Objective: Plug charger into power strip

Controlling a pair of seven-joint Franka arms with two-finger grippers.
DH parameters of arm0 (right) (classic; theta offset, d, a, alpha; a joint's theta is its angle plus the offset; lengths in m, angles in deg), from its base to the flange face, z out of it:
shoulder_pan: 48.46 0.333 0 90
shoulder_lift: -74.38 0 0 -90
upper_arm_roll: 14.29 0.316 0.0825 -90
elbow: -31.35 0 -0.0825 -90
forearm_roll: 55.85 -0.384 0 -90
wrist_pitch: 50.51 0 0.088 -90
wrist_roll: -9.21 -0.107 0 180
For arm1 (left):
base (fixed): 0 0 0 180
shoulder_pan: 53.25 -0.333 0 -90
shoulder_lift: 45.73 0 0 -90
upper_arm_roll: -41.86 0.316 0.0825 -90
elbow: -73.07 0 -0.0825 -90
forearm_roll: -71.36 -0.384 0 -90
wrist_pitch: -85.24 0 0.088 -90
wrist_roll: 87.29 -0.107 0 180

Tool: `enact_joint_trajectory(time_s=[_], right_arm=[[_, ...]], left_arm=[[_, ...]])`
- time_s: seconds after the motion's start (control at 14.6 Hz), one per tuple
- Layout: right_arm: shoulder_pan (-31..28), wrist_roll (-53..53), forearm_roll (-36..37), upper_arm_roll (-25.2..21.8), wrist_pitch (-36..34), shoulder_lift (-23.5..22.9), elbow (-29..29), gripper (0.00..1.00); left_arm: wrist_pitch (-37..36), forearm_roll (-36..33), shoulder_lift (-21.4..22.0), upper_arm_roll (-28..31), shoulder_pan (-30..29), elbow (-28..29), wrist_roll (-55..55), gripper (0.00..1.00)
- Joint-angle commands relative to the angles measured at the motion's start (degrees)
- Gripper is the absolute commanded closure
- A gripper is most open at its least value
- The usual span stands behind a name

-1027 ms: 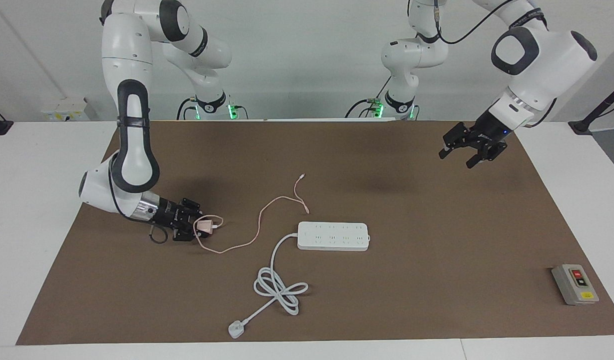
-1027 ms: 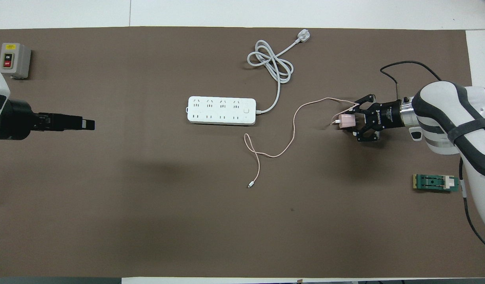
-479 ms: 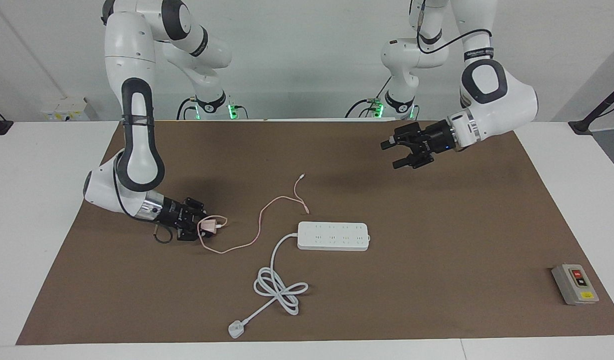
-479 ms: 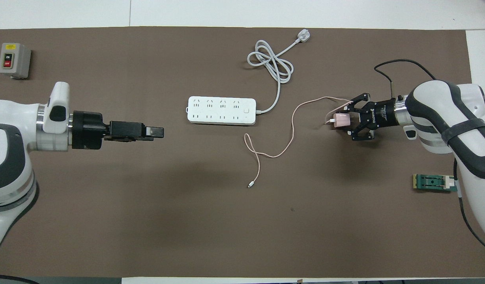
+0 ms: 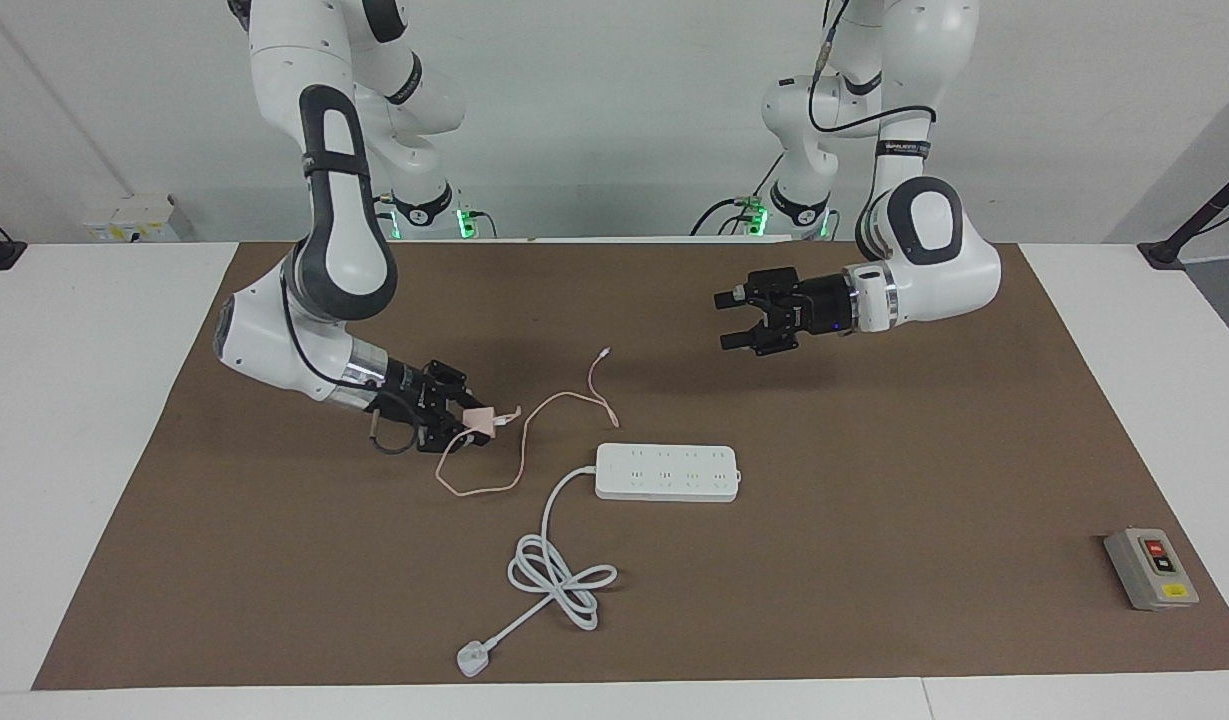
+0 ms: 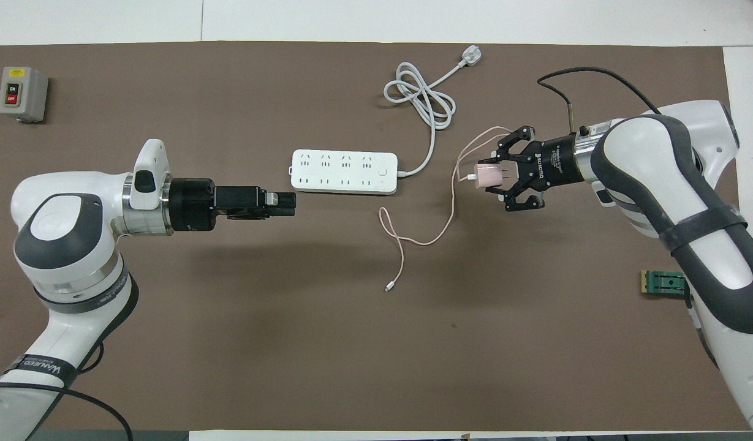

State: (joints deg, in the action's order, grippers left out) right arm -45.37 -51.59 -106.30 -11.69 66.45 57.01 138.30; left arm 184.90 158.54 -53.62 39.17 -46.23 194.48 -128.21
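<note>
My right gripper (image 5: 474, 426) (image 6: 495, 177) is shut on the charger (image 5: 480, 420) (image 6: 488, 176), a small pale-pink cube held just above the mat toward the right arm's end of the table. Its thin pink cable (image 5: 564, 400) (image 6: 454, 196) droops to the mat and ends in a tiny white connector (image 5: 604, 352) (image 6: 388, 286). The power strip (image 5: 667, 471) (image 6: 344, 171), a long white bar with rows of sockets, lies flat mid-table. My left gripper (image 5: 724, 320) (image 6: 288, 204) hangs open and holds nothing, over the mat by the strip's end that faces the left arm.
The strip's thick white cord (image 5: 559, 577) (image 6: 420, 98) lies knotted farther from the robots and ends in a three-pin plug (image 5: 471, 658) (image 6: 471, 57). A grey button box (image 5: 1151, 568) (image 6: 22, 93) sits at the left arm's end. A small green part (image 6: 664, 283) lies under the right arm.
My right gripper has lifted the charger and carried it toward the power strip, dragging the cable. My left arm has swung in from the table's end to beside the strip.
</note>
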Motion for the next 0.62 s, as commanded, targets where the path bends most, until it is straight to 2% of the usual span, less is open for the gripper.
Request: enact_joint_trajectory(time_s=[0.0,0.34,0.55], right_arm=[[4.3,-5.1,-0.6,-0.3,0.3,3.5,0.7,1.00],[12.2,-11.4,-0.6,-0.2,1.5,4.4,-2.1,1.00],[18.3,-16.1,-0.6,-0.2,8.1,4.1,-2.4,1.00]], left_arm=[[-4.0,3.9,-6.1,0.4,0.7,-4.3,-4.9,0.08],[-2.6,4.7,-6.0,0.1,1.6,-4.0,-1.6,0.07],[-2.5,4.9,-5.9,0.1,1.5,-3.5,3.2,0.10]])
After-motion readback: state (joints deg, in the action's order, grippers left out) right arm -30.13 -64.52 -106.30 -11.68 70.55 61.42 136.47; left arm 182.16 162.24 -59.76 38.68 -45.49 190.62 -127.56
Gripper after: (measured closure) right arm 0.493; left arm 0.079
